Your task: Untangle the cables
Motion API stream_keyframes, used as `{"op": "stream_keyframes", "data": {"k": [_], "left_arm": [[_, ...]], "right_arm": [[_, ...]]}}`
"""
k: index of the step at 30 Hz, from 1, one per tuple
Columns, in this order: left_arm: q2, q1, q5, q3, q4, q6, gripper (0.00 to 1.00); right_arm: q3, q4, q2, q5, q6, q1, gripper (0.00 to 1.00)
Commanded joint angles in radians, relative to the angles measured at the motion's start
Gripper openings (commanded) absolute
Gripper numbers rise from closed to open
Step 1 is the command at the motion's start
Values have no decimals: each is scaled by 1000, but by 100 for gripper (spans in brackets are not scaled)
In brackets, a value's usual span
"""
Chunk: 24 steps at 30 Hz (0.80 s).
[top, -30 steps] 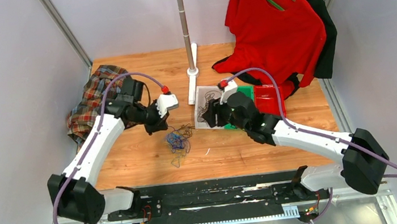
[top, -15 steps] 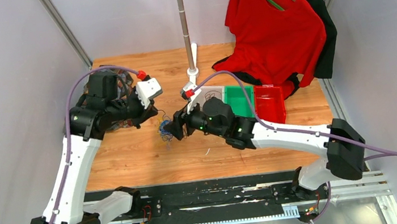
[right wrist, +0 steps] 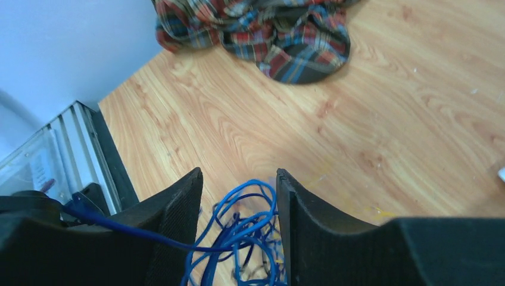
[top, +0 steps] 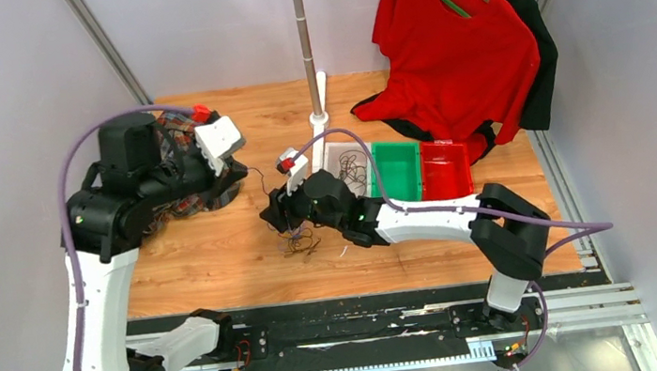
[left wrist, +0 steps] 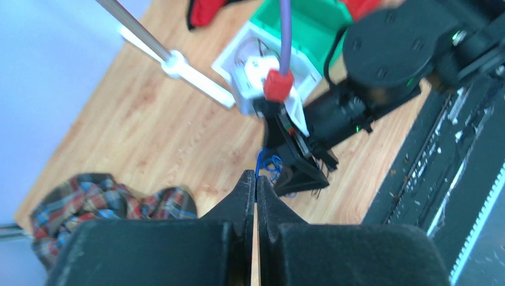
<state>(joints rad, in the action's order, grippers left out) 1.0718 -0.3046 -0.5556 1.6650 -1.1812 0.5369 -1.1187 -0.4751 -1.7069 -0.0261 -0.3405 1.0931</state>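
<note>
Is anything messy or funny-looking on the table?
Yes. The cables sit in a knotted wad in the middle of the table. A plaid shirt lies crumpled in a heap at the far left. The red shirt hangs so low that its bottom seems to slump onto the wood.

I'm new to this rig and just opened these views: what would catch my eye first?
The red shirt hanging at the back right stands out most. Mid-table, the right gripper straddles a wad of blue cables, while the left gripper is pinched shut, seemingly on one strand of them. A plaid cloth lies at the table's left.
</note>
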Motion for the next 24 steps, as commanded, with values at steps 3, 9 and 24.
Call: {"op": "stream_keyframes", "data": {"k": [3,9,24], "left_arm": [[26,1,8,243,4,-65,0],[70,1,100,440,53,-80,0],[-14,1,425,429,621,-203,1]], "right_arm": [[86,-88,-53,-17,-53,9,47],[148,-119,-87,-23,-83,9,50],[198,-126,35,21,-61,10,60]]}}
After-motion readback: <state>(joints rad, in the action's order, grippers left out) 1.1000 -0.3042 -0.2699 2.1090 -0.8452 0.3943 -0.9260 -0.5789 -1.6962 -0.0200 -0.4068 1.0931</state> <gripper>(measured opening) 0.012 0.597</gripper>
